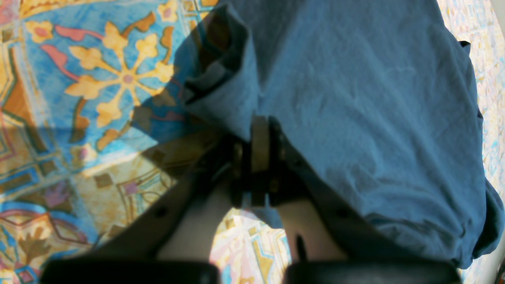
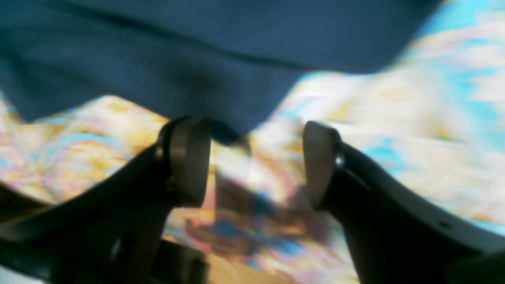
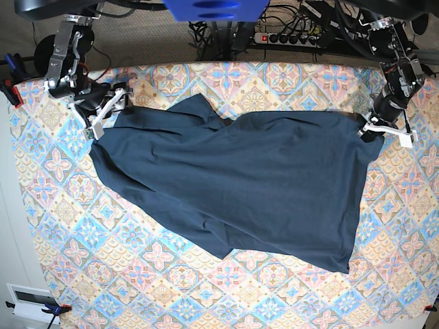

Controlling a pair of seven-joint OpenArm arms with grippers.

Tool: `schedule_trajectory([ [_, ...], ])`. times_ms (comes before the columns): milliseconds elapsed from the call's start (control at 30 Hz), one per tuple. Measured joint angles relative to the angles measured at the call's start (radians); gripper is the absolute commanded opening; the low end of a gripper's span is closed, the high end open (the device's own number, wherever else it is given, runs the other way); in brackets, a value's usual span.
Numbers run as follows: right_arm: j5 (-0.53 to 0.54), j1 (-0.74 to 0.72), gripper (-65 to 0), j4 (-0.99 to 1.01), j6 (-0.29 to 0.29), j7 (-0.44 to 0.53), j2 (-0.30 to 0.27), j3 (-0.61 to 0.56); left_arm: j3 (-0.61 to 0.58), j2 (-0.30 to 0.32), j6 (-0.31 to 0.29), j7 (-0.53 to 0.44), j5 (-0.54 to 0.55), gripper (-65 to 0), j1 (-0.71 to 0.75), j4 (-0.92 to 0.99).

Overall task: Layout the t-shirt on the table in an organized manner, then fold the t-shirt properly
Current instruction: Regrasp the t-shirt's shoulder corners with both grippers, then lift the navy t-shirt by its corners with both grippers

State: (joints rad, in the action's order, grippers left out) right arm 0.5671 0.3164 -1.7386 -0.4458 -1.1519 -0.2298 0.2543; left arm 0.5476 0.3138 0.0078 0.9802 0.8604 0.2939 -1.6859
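The dark navy t-shirt (image 3: 247,178) lies spread but wrinkled across the patterned table (image 3: 171,288), with a fold bunched near its far left. My left gripper (image 3: 370,129) is at the shirt's far right corner. In the left wrist view its jaws (image 1: 258,134) are shut on an edge of the t-shirt (image 1: 355,98), over the table (image 1: 98,79). My right gripper (image 3: 103,116) is at the shirt's far left corner. It stands open (image 2: 254,157), and the t-shirt's edge (image 2: 158,47) lies just ahead of its fingertips (image 2: 189,157), nothing between them.
A power strip and cables (image 3: 295,34) lie behind the far edge. Clamps hold the cloth at the left corners (image 3: 8,89) (image 3: 51,310). Bare patterned cloth shows along the front and left of the shirt.
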Motion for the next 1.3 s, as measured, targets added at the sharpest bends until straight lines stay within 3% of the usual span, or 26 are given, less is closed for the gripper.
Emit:
schedule_trajectory([
  [367, 0.203, -0.034, -29.9, 0.16, -0.003, 0.108, -0.008, 0.007, 0.0, 0.0, 0.0, 0.0, 0.0, -65.0, 0.0, 0.0],
  [467, 0.208, -0.034, -37.5, 0.165, -0.002, 0.115, -0.009, 0.008, 0.0, 0.0, 0.0, 0.0, 0.0, -65.0, 0.001, 0.0],
  [633, 0.222, -0.031, -57.3, 0.169, -0.001, 0.092, 0.0, 0.007, 0.0, 0.0, 0.0, 0.0, 0.0, -65.0, 0.0, 0.0],
  [833, 0.361, -0.017, -63.9, 0.176, 0.002, 0.063, 0.009, 0.1, 0.0, 0.0, 0.0, 0.0, 0.001, -65.0, 0.002, 0.0],
  [900, 0.415, -0.017, -63.9, 0.171, -0.045, 0.066, 0.007, 0.149, 0.0, 0.002, 0.0, 0.0, 0.005, -65.0, 0.002, -0.001],
  [1000, 0.462, -0.02, -63.9, 0.163, -0.216, 0.06, 0.003, 0.206, 0.0, 0.002, 0.0, 0.0, 0.007, -65.0, 0.0, -0.003],
  [1033, 0.457, -0.019, -63.9, 0.151, -0.242, 0.058, 0.003, 0.22, 0.0, 0.002, 0.0, 0.0, 0.008, -65.0, -0.001, -0.006],
  [1300, 0.451, -0.022, -63.9, -0.04, -0.241, 0.044, 0.003, 0.278, 0.0, -0.003, 0.002, 0.008, 0.01, -65.0, -0.051, -0.227],
])
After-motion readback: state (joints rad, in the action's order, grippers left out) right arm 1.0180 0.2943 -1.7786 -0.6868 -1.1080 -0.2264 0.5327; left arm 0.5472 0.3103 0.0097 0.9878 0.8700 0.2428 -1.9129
